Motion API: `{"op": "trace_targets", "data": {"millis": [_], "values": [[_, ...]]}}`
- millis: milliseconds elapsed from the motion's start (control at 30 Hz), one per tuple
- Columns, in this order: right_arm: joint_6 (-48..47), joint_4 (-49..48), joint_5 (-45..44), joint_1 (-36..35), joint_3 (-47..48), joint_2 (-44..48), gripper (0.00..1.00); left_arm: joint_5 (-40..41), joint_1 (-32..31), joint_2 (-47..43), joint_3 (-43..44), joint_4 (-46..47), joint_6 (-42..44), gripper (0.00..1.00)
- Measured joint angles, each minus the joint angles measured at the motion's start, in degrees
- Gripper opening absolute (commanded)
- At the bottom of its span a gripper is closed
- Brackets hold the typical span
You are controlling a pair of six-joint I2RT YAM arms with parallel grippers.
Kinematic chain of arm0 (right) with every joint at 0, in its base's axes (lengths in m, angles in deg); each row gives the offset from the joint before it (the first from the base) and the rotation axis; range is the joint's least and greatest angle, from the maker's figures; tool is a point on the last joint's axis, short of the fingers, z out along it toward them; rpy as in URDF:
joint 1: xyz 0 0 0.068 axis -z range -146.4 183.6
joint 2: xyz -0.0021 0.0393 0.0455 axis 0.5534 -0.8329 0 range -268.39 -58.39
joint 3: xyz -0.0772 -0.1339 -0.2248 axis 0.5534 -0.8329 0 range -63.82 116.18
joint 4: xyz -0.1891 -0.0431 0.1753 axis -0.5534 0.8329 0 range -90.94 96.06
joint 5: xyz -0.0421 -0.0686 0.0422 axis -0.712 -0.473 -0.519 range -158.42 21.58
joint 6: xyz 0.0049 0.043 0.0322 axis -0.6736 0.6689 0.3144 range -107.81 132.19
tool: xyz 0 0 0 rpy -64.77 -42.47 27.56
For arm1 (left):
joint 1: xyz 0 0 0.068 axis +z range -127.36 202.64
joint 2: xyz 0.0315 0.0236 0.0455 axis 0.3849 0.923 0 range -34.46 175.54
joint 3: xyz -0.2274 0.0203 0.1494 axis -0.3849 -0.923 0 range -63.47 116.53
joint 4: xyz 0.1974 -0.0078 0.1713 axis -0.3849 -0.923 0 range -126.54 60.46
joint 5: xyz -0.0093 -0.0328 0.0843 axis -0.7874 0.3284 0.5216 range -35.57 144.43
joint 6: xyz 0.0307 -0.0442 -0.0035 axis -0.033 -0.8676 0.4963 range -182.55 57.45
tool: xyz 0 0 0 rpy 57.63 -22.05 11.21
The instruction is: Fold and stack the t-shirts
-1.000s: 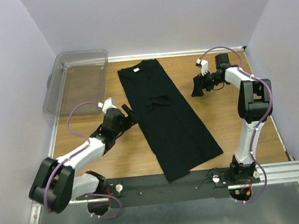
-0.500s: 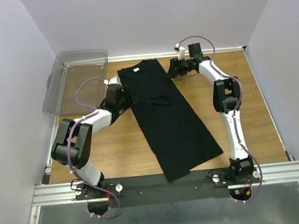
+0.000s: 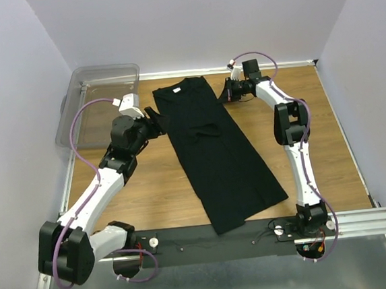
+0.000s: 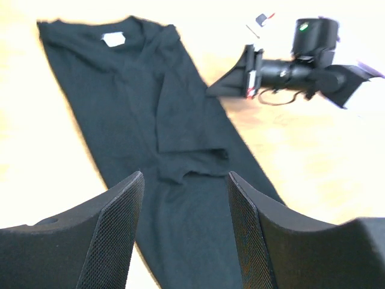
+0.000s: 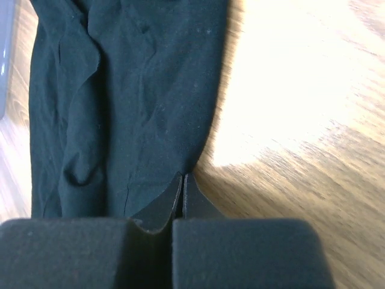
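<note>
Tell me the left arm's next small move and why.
Probably lower the left gripper onto the t-shirt near its collar and close: its jaws are open beside the cloth's left edge; the right gripper is shut at the opposite edge.

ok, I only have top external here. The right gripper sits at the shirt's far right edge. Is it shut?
Observer: Yes. The right wrist view shows the right gripper shut, tips meeting right at the t-shirt edge. I can't tell whether any cloth is pinched.
Operator: And the left one?
Observer: The left wrist view shows the left gripper open with nothing in it.
Operator: That lump mid-shirt?
Observer: It's a sleeve folded in over the body, its hem slightly rumpled.
</note>
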Motion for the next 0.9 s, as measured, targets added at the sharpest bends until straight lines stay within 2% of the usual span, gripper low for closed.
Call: {"op": "trace_targets", "data": {"millis": [233,533,567,600,667,700,767,900], "values": [[4.3,-2.4,-1.5,1.4,-3.0,1.4,0.01,-0.5,0.1,-0.7,-3.4,-0.6,1.0,0.66],[8.1,-4.8,-5.2,7.6,-3.8,2.0,0.02,-5.6,0.1,7.9,-2.8,-0.1,3.0,0.65],[8.4,-4.8,-6.0,8.1,-3.3,1.9,0.10,-6.3,0.0,9.0,-2.4,0.0,3.2,0.64],[8.5,-4.8,-6.6,8.3,-3.0,1.7,0.34,-7.3,0.0,10.1,-2.2,0.0,3.4,0.64],[8.7,-5.2,-6.8,8.5,-2.8,1.7,0.55,-8.4,-0.5,10.8,-2.2,-0.3,4.0,0.64],[8.5,-5.6,-6.8,8.5,-2.7,1.9,0.77,-8.7,-0.8,10.8,-2.3,-0.5,4.2,0.64],[6.2,-7.2,-7.0,8.4,-5.2,4.3,0.99,-9.2,-2.9,9.9,-2.8,-0.4,5.2,0.64],[-4.3,-6.6,-10.9,7.6,-19.0,15.9,1.00,-7.7,-14.1,3.0,-4.6,-3.1,9.4,0.65]]}}
